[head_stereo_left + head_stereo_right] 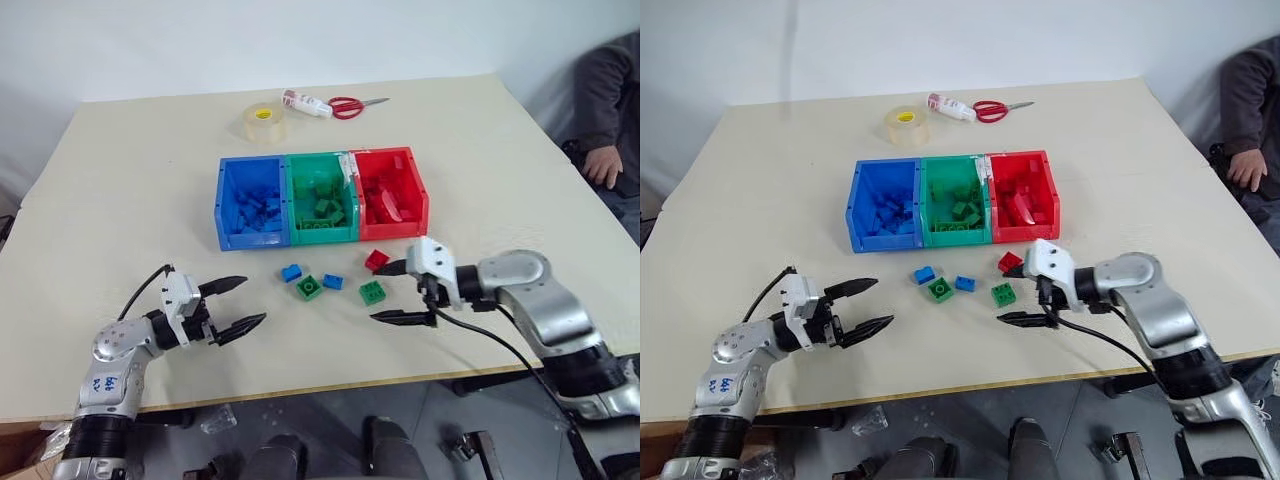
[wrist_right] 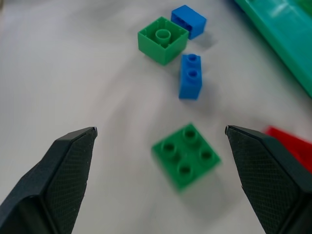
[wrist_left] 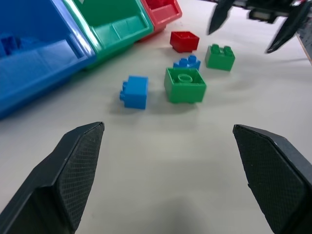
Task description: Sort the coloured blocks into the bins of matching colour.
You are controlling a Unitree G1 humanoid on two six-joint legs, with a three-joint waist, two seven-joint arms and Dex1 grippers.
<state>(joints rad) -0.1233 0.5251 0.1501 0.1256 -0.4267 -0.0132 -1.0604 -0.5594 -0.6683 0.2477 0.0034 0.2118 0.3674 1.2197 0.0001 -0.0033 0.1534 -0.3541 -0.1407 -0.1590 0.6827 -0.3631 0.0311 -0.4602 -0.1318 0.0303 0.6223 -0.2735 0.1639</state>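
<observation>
I have the left claw [image 1: 234, 306] hovering low over the near left part of the table [image 1: 120, 200], its two black fingers spread wide with nothing between them, pointing toward the loose bricks. My right claw [image 1: 397, 292] sits on the near right side, also released and empty, aimed leftward; in its wrist view the green four-stud brick [image 2: 185, 154] lies on the table between and just beyond its fingers [image 2: 53, 180]. Five loose blocks sit in a small cluster between the two claws and just in front of the bins: a blue brick [image 1: 291, 272] on the left, an upturned green brick [image 1: 309, 287] beside it, a second blue brick [image 1: 333, 282] just right of that, the green four-stud brick, and a red brick [image 1: 376, 260] nearest the red bin. Behind them stand the three joined bins, the blue bin [image 1: 250, 203] at left, the green bin [image 1: 320, 198] in the middle and the red bin [image 1: 390, 192] at right, each already holding bricks of its own colour. Farther back I see a clear tape roll [image 1: 264, 122], a small white bottle [image 1: 305, 103] and red-handled scissors [image 1: 350, 106]. A person's hand [image 1: 603, 165] rests at the far right edge.
</observation>
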